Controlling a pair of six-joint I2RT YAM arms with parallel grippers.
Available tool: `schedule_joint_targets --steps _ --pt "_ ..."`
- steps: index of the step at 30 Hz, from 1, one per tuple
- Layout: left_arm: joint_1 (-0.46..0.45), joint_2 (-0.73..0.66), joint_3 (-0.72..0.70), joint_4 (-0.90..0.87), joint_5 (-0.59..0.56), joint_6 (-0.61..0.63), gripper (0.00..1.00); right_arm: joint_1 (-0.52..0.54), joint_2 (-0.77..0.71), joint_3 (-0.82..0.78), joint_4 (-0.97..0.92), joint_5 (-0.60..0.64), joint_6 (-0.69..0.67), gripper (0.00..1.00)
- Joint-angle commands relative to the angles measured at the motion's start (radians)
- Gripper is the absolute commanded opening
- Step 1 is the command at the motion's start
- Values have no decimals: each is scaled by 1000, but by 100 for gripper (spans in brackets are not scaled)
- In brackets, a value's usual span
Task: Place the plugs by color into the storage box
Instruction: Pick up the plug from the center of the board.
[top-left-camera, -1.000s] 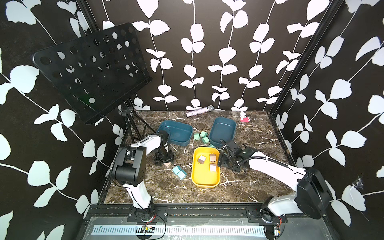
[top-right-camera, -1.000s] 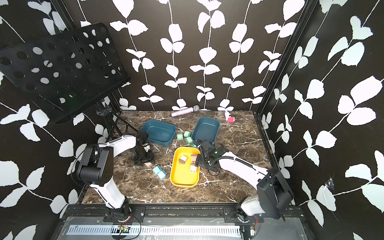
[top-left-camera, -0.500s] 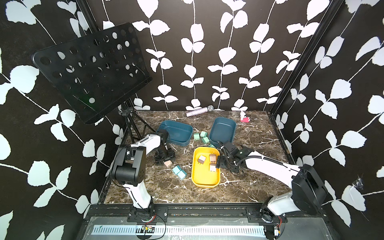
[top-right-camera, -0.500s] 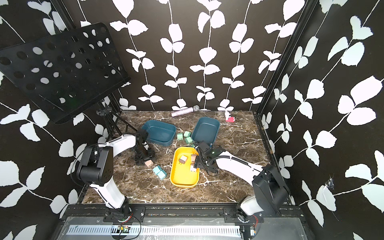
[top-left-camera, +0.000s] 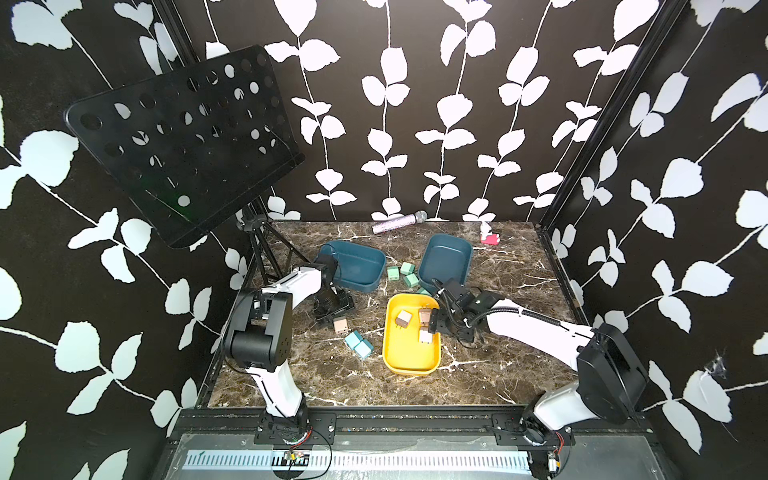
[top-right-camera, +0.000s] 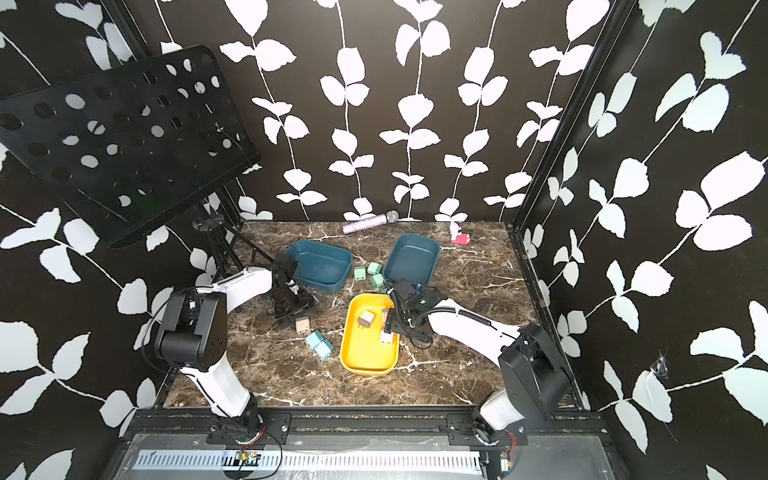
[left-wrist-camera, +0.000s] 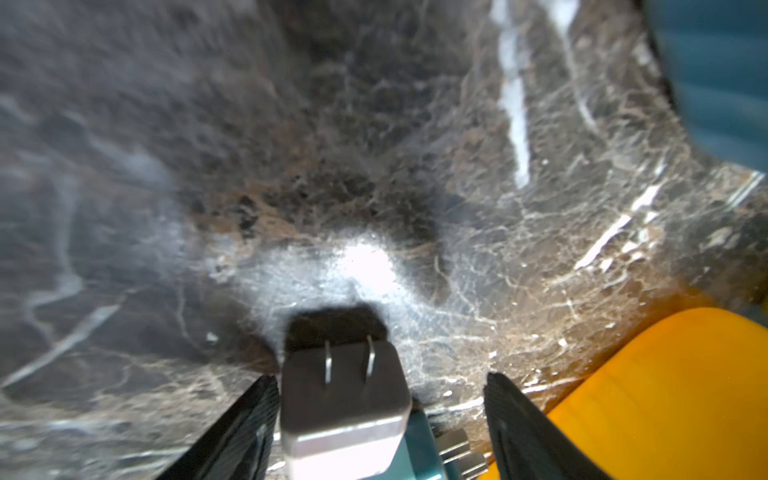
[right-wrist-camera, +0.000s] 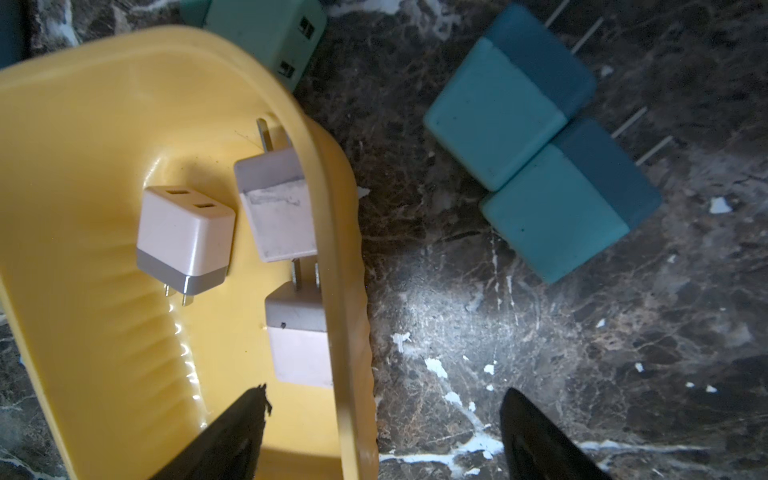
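Observation:
A yellow storage box holds three beige plugs. My right gripper is open and straddles its right rim, one finger inside and one over the table. A fourth beige plug lies on the marble between the fingers of my open left gripper, close to one finger with a wide gap to the other; it also shows in a top view. Two light blue plugs lie side by side left of the yellow box. Mint green plugs lie between two dark teal boxes.
The teal boxes stand at mid-table behind the yellow one. A microphone and a pink-red toy lie by the back wall. A black music stand overhangs the back left corner.
My right gripper has hardly moved at the yellow box's right rim. The left gripper has moved a little back and right and turned beside the beige plug.

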Motion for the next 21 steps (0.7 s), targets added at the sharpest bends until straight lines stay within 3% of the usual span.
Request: schedule_joint_targets --steps 1,7,12,21 --pt "-15 -32 -4 -60 -55 52 79 6 1 -15 12 -1 9 86" --pt "-71 1 -22 -70 -146 104 70 7 2 -21 21 -3 7 86" --pt "-75 43 -7 -87 -144 114 43 6 -3 -19 7 -1 2 86" --pt "-77 -8 83 -210 -244 228 41 7 -41 -39 -2 22 10 86"
